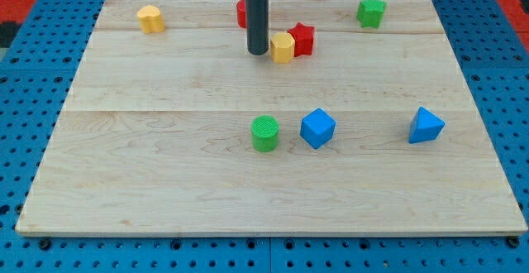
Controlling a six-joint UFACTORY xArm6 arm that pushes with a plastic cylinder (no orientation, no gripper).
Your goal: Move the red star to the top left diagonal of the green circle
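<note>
Filling most of the view is a pale wooden board [165, 182] resting on a blue pegboard table [33, 74]. No jaws exist on this arm, so nothing is gripped; it ends in a dark upright rod [257, 12] that enters from the view's top, slightly left of centre. My tip [258, 53] sits on the board just to the left of a yellow block [283, 47], very close to it; whether they touch cannot be told.

Pressed against the right side of that yellow block is the red star [303, 38], in the upper middle of the board. Partly hidden behind the rod is another red block [241, 13], its shape unclear.

Well below the star, just left of it, stands the green circle [264, 133], a short cylinder near the board's centre. Just beside it to the right is a blue cube [317, 128]. Farther right, near the board's edge, is a blue triangle-shaped block [426, 126].

Near the top right sits a green star-like block [371, 11]. Near the top left sits a second yellow block [150, 18], rounded in outline.
</note>
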